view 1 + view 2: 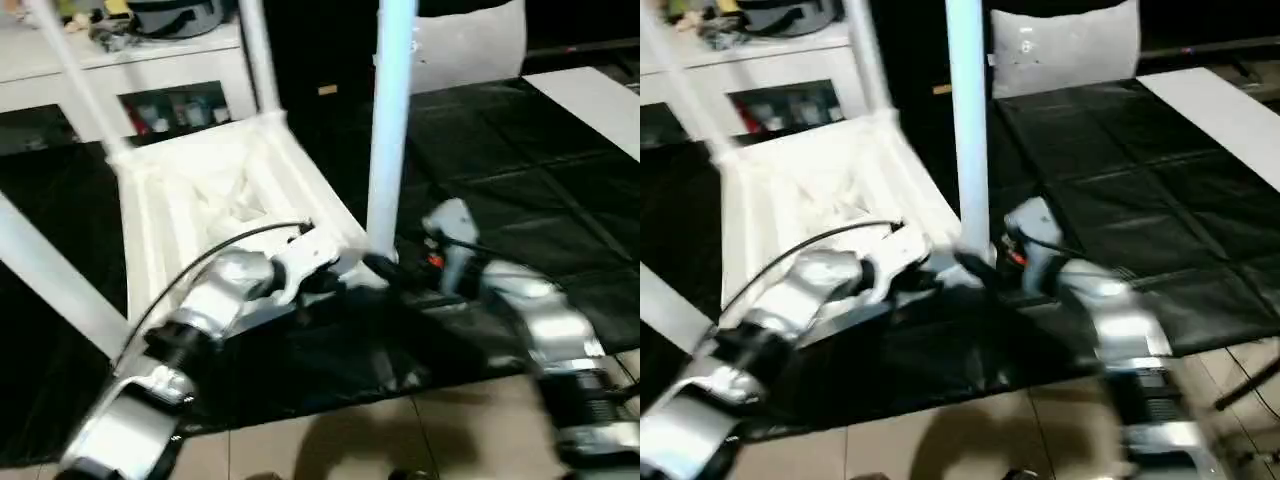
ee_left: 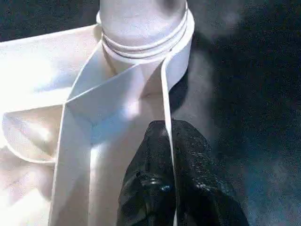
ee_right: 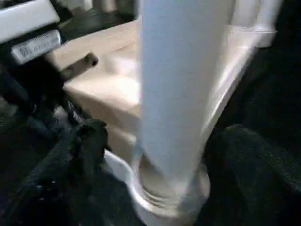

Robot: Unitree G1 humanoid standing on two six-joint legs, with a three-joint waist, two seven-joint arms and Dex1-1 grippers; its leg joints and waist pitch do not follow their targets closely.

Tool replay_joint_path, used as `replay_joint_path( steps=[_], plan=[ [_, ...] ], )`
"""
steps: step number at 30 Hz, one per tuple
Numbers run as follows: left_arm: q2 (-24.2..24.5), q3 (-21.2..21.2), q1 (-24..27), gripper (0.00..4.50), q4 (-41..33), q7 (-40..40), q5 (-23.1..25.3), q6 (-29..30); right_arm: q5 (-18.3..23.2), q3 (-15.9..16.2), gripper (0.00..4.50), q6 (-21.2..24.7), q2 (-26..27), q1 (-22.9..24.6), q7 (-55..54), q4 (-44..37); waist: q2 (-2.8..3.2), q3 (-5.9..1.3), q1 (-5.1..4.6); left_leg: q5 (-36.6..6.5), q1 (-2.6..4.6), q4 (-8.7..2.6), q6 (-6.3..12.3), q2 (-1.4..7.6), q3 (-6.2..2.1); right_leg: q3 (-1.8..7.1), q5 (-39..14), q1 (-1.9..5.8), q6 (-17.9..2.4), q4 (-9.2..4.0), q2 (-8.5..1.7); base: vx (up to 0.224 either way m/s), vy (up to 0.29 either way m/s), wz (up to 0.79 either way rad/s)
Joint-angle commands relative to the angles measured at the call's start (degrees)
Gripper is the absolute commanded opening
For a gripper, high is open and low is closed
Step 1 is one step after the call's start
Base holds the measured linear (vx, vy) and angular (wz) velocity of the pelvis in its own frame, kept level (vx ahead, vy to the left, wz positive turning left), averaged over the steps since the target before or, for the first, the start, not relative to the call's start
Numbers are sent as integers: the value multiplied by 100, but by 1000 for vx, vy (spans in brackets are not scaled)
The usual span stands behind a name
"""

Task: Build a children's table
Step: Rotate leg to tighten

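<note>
The white tabletop (image 1: pixel 200 190) lies upside down on the black mat, ribbed underside up. Legs rise from its corner sockets: one at the near right (image 1: pixel 390 120), two at the back (image 1: pixel 258 55) (image 1: pixel 75 80), and one slanting at the left (image 1: pixel 50 270). My left gripper (image 1: pixel 325 280) is shut on the tabletop's thin raised rim (image 2: pixel 164 94), just short of the corner socket (image 2: pixel 146 42), with a black finger on each side. My right gripper (image 1: pixel 385 268) is at the foot of the near-right leg (image 3: pixel 178 84). Its fingers stand apart on either side of that leg.
The black mat (image 1: pixel 520 170) covers the work table under the children's table, and beige floor tiles (image 1: pixel 400 440) show beyond its near edge. A white shelf unit (image 1: pixel 150 60) with clutter stands behind. A grey cushion (image 1: pixel 470 45) and a white board (image 1: pixel 600 105) lie at the back right.
</note>
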Motion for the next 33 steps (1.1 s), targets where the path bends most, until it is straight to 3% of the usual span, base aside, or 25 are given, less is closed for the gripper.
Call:
replay_joint_path(
  steps=[1, 3, 4, 6, 7, 8, 9, 10, 12, 14, 16, 22, 28, 30, 33],
  plan=[
    [131, -305, 53, 0, -317, -673, -49, -336, 59, 194, 446, -155, -166, 4, 537, -148, -138, -422, 36, -404, -2, -381, 748, 354, -104, 425, -1772, 404, -222, -356, -482, 0, 0, 0],
    [259, -417, 119, 0, -445, -987, -84, -416, 90, 269, 446, -216, -337, -20, 885, -112, -117, -425, 82, -314, 4, -378, 758, 365, -105, 437, -1716, 389, -262, -335, -481, 0, 0, 0],
    [320, -479, 138, 0, -486, -1112, -75, -449, 109, 293, 446, -243, -402, -49, 1054, -70, -214, -435, 125, -282, -1, -378, 785, 373, -92, 445, -1688, 393, -287, -329, -488, 0, 0, 0],
    [453, -596, 178, 0, -568, -1408, -76, -573, 268, 350, 430, -240, -511, -139, 1528, 41, -161, -426, 185, -214, 6, -369, 795, 373, -81, 454, -1709, 363, -334, -312, -491, 0, 0, 0],
    [502, -638, 202, 0, -621, -1540, -94, -606, 341, 391, 420, -213, -552, -175, 1740, 82, -250, -442, 218, -215, 8, -372, 813, 389, -78, 456, -1708, 379, -335, -303, -495, 0, 0, 0],
    [531, -662, 219, 0, -657, -1621, -107, -623, 386, 418, 412, -191, -577, -196, 1867, 105, -200, -433, 264, -182, 6, -371, 840, 400, -80, 467, -1723, 364, -353, -282, -497, 0, 0, 0],
    [560, -683, 237, 0, -703, -1693, -115, -626, 398, 447, 409, -181, -593, -212, 1949, 122, -193, -434, 284, -159, 23, -365, 834, 409, -77, 474, -1724, 344, -356, -289, -496, 0, 0, 0],
    [647, -751, 299, 0, -855, -1899, -138, -630, 412, 541, 402, -173, -636, -253, 2175, 171, -229, -437, 307, -137, 24, -372, 817, 415, -79, 474, -1689, 351, -379, -277, -498, 0, 0, 0],
    [688, -795, 342, 0, -942, -2002, -151, -615, 402, 606, 391, -187, -640, -283, 2289, 219, -209, -433, 341, -130, 31, -373, 798, 428, -80, 481, -1678, 334, -405, -271, -499, 0, 0, 0],
    [719, -822, 372, 0, -1003, -2075, -164, -598, 402, 649, 365, -215, -644, -299, 2370, 251, -253, -432, 378, -153, 31, -382, 744, 423, -72, 485, -1722, 345, -410, -276, -504, 0, 0, 0],
    [759, -855, 410, 0, -1067, -2136, -168, -586, 420, 709, 342, -188, -649, -314, 2516, 286, -239, -427, 404, -218, 33, -385, 706, 418, -65, 485, -1862, 341, -377, -289, -509, 0, 0, 0],
    [788, -866, 443, 0, -1092, -2124, -155, -585, 454, 780, 308, -128, -626, -337, 2721, 386, -249, -432, 400, -256, 28, -390, 632, 406, -65, 477, -1847, 350, -350, -302, -494, 0, 0, 0],
    [805, -838, 440, 0, -1145, -2130, -169, -507, 522, 816, 237, -65, -579, -352, 2798, 425, -259, -439, 404, -230, 24, -389, 629, 407, -66, 473, -1847, 354, -334, -304, -490, 0, 0, 0],
    [807, -835, 439, 0, -1148, -2128, -170, -503, 529, 818, 232, -62, -573, -352, 2806, 430, -265, -442, 405, -246, 26, -386, 624, 402, -62, 471, -1872, 354, -326, -305, -491, 0, 0, 0],
    [809, -801, 444, 0, -1166, -2128, -214, -437, 571, 824, 199, 6, -531, -317, 2830, 370, -238, -440, 403, -254, 26, -385, 601, 398, -64, 468, -1908, 352, -305, -315, -486, 0, 0, 0]
  ],
)
